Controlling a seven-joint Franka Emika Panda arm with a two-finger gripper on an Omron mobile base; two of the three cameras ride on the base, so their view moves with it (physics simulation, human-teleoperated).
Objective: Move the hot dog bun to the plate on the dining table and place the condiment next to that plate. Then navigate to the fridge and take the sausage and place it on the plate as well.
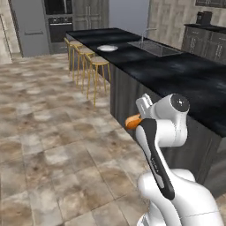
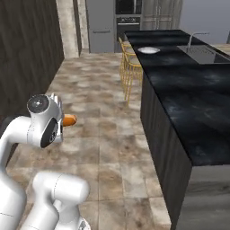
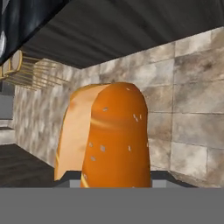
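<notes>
Bun [image 3: 109,135] is orange-tan w/ pale specks & a lighter cut side; your gripper [image 3: 114,178] is clamped on it, above the floor.

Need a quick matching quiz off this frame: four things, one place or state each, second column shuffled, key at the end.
Things:
1. orange-tan oblong hot dog bun
2. round plate with grey rim
3. wooden bar stools with yellow legs
4. built-in steel sink

Places or states:
A. standing on the tiled floor along the island's side
B. lying on the black marble dining table, near its far end
C. gripped in the gripper
D. set into the marble top, under a faucet

Pairs: 1-C, 2-B, 3-A, 4-D
</notes>
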